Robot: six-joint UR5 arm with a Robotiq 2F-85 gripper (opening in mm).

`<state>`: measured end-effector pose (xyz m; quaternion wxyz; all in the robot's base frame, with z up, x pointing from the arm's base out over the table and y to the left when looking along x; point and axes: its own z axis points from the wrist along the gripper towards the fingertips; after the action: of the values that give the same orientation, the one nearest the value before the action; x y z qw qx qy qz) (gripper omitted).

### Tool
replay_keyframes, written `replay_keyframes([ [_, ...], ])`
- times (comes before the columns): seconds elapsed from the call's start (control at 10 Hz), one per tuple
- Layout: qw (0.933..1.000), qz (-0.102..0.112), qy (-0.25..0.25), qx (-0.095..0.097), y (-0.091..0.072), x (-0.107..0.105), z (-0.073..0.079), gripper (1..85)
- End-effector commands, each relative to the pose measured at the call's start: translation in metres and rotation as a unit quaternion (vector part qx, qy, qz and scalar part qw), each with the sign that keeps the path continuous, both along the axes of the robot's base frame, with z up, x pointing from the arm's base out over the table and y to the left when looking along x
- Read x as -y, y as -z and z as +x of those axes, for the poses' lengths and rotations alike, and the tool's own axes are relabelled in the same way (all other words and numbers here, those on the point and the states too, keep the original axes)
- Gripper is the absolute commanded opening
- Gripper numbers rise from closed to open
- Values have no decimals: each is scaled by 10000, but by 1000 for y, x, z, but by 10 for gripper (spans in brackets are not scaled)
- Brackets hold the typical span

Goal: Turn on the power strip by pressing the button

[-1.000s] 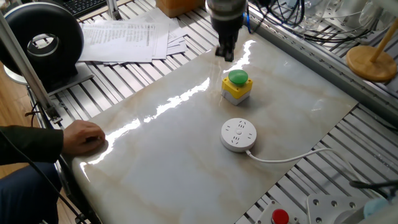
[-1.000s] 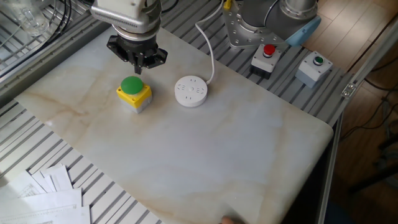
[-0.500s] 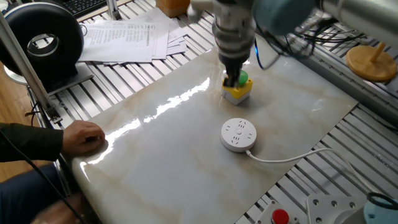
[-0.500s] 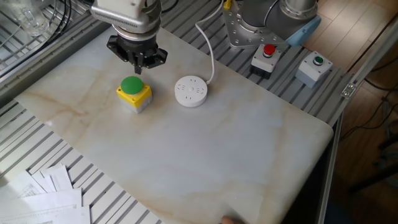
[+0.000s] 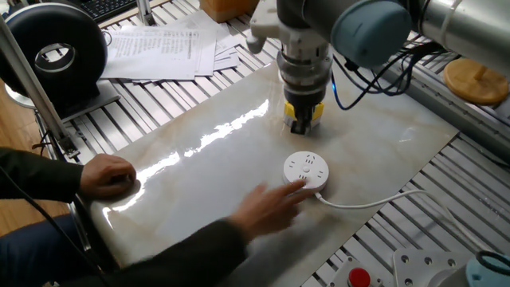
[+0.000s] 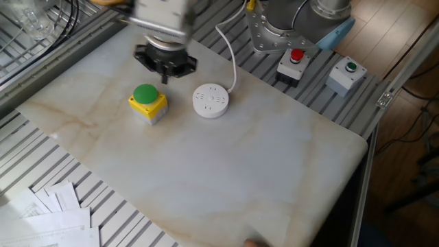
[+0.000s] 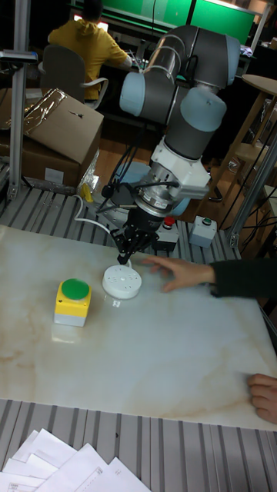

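Tool [image 7: 125, 257] hanging well above the surface near the yellow box and the power strip [image 7: 121, 282], tips not seen touching either; fingers bunched into one dark point in every view, so cannot tell if spread or pressed together, nothing visibly held. Power strip, round and white, lying flat on the marble surface [image 6: 260, 165], roughly central, white cable [image 5: 374, 199] trailing off its side toward the surface edge. Yellow box with green dome [image 6: 147, 101] just beside the power strip, apart from it, partly hidden behind the tool in one fixed view. Person's hand [image 5: 275, 203] reaching in across the surface, fingertips right at the power strip's near rim in one fixed view, beside it in the tall fixed view. Second hand [image 5: 107, 175] resting at the surface edge, well apart from the power strip. Broad bare marble on the side of the power strip away from the yellow box. Red-button box [image 6: 293, 60] and green-button box [image 6: 345, 74] off the surface, beyond the power strip's cable side.
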<state>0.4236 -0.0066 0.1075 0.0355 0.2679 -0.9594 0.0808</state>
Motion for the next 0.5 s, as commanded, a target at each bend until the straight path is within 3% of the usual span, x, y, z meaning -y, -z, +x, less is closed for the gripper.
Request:
replay_keyframes([
  [0.0,9997,-135,-175,-58,-7,5,7,10],
  [0.2,9990,-156,-350,-235,-33,9,29,10],
  [0.4,9971,-301,-572,-391,-71,21,53,10],
])
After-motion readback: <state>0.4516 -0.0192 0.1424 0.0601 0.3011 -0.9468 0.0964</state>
